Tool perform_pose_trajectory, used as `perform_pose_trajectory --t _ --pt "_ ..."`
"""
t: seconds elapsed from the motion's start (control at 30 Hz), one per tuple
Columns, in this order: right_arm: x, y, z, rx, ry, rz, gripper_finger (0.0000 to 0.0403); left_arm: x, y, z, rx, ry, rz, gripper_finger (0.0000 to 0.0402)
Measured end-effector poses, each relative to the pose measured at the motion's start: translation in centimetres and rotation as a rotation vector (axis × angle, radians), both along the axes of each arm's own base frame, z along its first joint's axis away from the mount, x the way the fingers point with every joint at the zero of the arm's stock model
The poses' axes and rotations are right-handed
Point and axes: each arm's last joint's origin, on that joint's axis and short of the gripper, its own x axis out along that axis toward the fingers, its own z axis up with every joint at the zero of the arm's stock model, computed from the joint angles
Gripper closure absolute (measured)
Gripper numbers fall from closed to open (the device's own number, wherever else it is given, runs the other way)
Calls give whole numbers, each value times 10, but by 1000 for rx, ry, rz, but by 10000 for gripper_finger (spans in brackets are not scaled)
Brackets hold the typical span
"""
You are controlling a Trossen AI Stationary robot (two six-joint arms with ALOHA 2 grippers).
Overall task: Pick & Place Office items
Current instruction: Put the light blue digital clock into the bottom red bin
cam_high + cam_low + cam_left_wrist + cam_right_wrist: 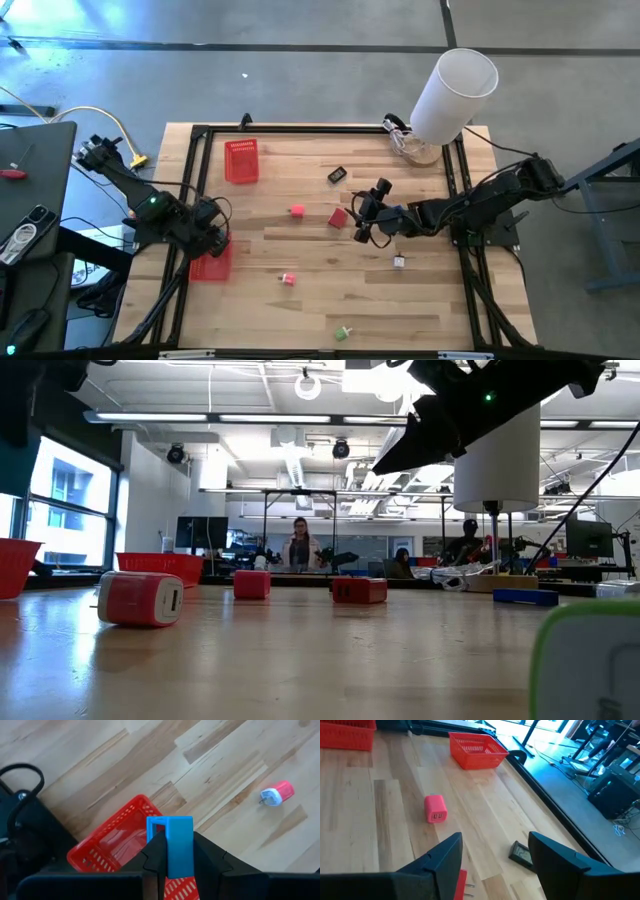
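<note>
My left gripper (213, 240) is shut on a blue blocky piece (170, 842), above the near red mesh basket (112, 845) at the table's left. My right gripper (495, 865) stands open mid-table, tilted slightly down, with nothing between its fingers. A red piece (460, 882) lies right beside one finger. A pink block (435, 809) and a black piece (521, 854) lie on the wood beyond it. A pink-and-white piece (276, 795), a small white piece (399, 262) and a green piece (343, 333) lie nearer the front edge. My left gripper pinches the blue piece by two opposite sides (172, 865) between its two fingers. The fingers come steeply from above. The piece's upper part sticks out past the fingertips. It hangs clear over the red basket's rim.
A second red mesh basket (241, 160) stands at the far left. A big white cylinder (455, 95) rises at the far right corner. A black frame (300, 129) borders the table. Bare wood lies between the scattered pieces.
</note>
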Motion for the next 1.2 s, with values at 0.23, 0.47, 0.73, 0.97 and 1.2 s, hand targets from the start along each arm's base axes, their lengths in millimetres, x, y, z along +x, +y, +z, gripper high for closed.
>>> perform_pose_trajectory --t 0.23,0.47,0.73,0.97,1.2 --pt "2 -3 2 4 -21 10 188 -8 -7 -13 -21 17 65 340" --pt "4 -5 4 20 -34 48 188 -15 -11 -28 -26 39 118 340" --pt "5 -5 5 23 -43 72 188 -20 -15 -37 -24 16 156 340" --pt "5 -5 6 22 -49 71 188 -21 -22 -38 -32 -11 188 340" --pt "6 -10 6 28 -48 66 188 -17 -30 -45 -9 12 232 340"
